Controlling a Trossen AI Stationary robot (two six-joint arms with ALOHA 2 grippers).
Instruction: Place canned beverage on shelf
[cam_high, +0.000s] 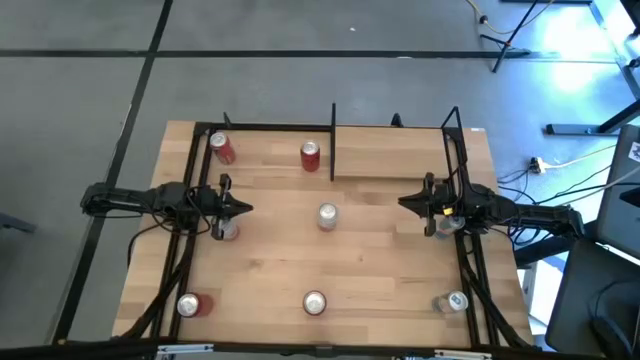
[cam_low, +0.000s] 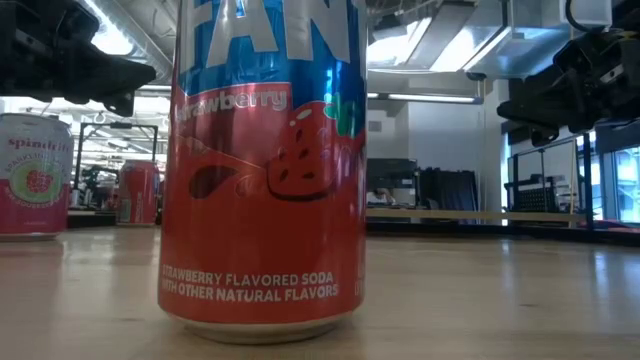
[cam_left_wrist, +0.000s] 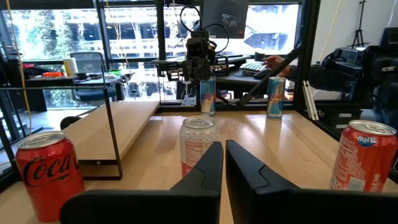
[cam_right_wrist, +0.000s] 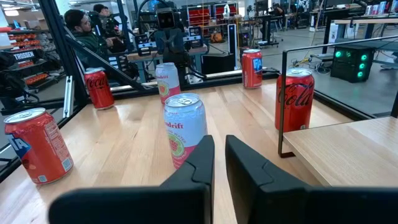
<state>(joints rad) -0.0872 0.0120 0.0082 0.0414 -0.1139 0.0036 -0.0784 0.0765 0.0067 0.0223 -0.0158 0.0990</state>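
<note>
Stretching wide under both arms, light wood bench (cam_high: 270, 260) carrying cans on all sides. Sitting nearest the front edge: a red strawberry soda can (cam_high: 314, 303) at the middle, filling the low view, another red can (cam_high: 190, 304) toward the left corner and a silver can (cam_high: 452, 301) toward the right. Standing alone at mid-bench: a pale Spindrift can (cam_high: 327, 216), directly between the two arms and well apart from both. Hovering at the left side, left end effector (cam_high: 240, 209) pointing inward, fingers together, gripping nothing. Hovering at the right side, right end effector (cam_high: 404, 202) facing it, fingers likewise together and empty. Lying farthest back on the right: the shelf (cam_high: 400, 152), a narrow wooden ledge behind a dark divider, holding no can yet. Resting beside it on the bench, left of the divider: a Coca-Cola can (cam_high: 310, 155) and another red can (cam_high: 222, 149). Risking, judged from here: advancing with fingers shut and toppling the chosen can instead of straddling it; clipping the divider or thin black uprights while carrying a can across; setting it too near the ledge edge and letting it tip off.
</note>
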